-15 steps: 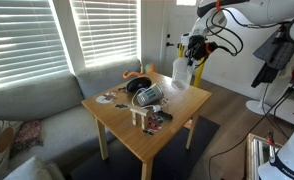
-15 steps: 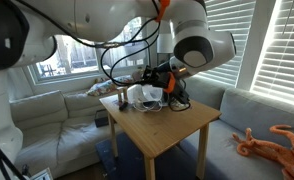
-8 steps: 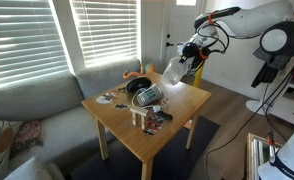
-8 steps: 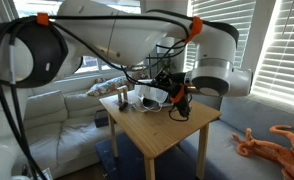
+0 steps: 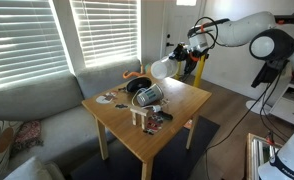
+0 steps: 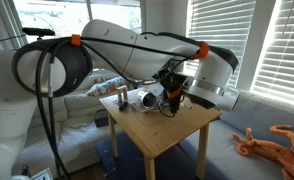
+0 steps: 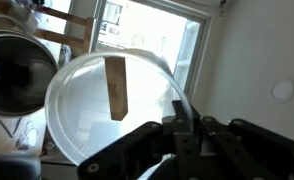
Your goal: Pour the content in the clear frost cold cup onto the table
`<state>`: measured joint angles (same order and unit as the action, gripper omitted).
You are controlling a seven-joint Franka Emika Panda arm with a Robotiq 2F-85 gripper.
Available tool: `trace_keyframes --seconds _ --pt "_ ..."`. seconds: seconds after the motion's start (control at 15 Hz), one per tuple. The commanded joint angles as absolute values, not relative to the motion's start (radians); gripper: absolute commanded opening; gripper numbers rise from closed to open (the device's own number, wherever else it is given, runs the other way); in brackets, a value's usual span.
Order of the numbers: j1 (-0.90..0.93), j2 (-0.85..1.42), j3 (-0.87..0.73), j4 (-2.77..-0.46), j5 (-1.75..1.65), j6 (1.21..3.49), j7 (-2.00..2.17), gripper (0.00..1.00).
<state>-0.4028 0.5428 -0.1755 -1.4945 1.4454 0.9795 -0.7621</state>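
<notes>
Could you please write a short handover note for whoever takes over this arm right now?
The gripper is shut on the cup.
The cup is in the air, tipped nearly onto its side, above the far edge of the table.
Done: the cup is grasped, off the table and tilted for the pour.
Left: no spill shows on the table, and the wrist view shows a wooden block in the cup. Probably tip it a little more over the bare wood, then check.

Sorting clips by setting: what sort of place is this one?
Most likely a home living room: a grey sofa under windows with white blinds, and a small wooden table with household clutter on it.
</notes>
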Motion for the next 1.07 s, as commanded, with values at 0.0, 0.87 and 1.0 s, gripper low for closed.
trace_keyframes --seconds 0.0,0.87,1.0 --pt "-0.397 0.568 -0.159 -1.466 1.494 0.961 -0.704 0.01" --pt "-0.520 0.606 0.052 -1.424 1.531 0.842 -0.731 0.01" --pt "-0.592 0.640 0.163 -1.403 1.550 0.843 -0.730 0.01"
